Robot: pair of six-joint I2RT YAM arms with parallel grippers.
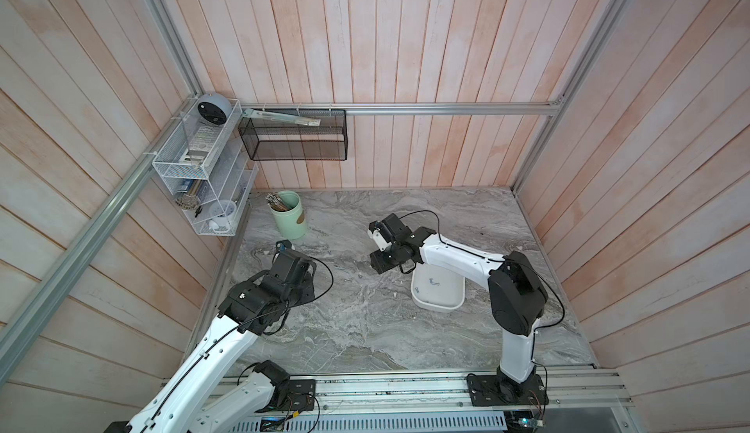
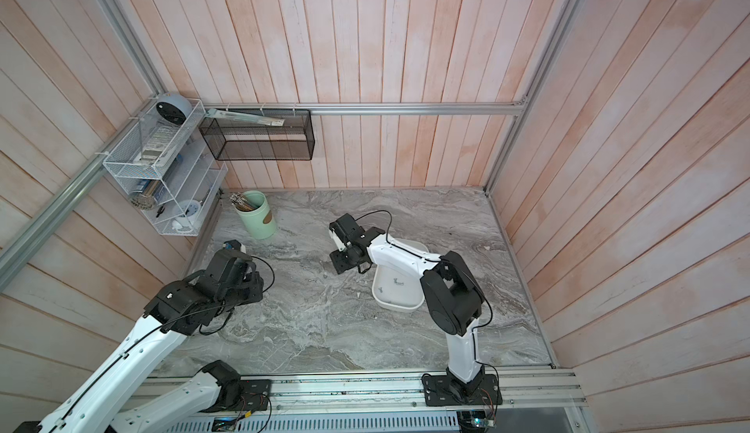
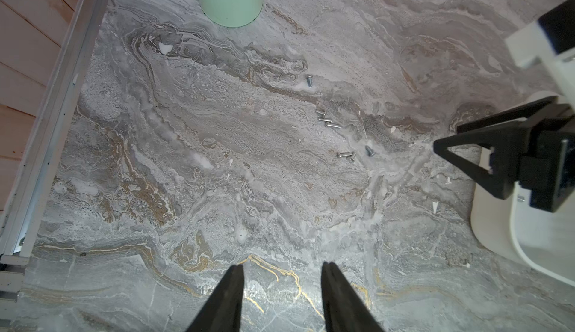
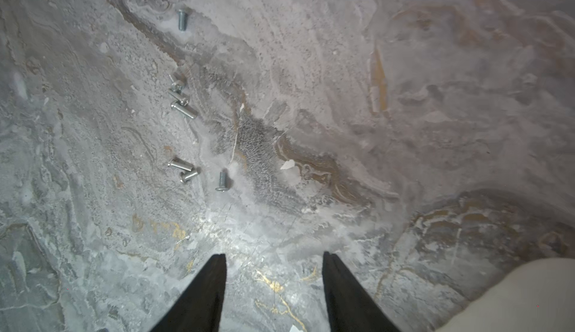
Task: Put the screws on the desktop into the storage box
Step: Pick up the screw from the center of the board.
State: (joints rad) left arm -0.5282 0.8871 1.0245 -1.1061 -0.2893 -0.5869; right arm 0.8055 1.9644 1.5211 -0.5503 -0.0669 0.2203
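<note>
**A:** Top views: where were the screws?

**B:** In both top views the screws (image 1: 347,279) lay flat on the desktop (image 1: 365,329), a loose group between the arms, near the storage box (image 1: 436,308) on its left side. They were too small there to read headings. The box's long axis ran near-to-far, with the right arm (image 1: 458,253) crossing over it.

**A:** Arm poses?

**B:** On the right arm the lower link stood upright off the rail (image 1: 385,390), elbow bent, forearm reaching left, wrist pitched down toward the screws. The left arm (image 1: 211,354) leaned from the near-left corner, wrist close to the green cup (image 1: 289,215).

**A:** Left wrist?

**B:** The left gripper (image 3: 281,265) was partly open and empty, with bare desktop between its fingers (image 3: 228,299). The screws were well ahead of it, all on their sides. The right gripper (image 3: 447,136) sat low beside the box rim, tips aimed at the screws. Couldn't tell if it touched the desktop.

**A:** Right wrist?

**B:** Its gripper was roughly half open with nothing in it. About seven screws lay ahead, off to one side. Two loners had shafts roughly in line with the fingers. A bunched trio and a close pair lay skewed across. No common heading.
</note>
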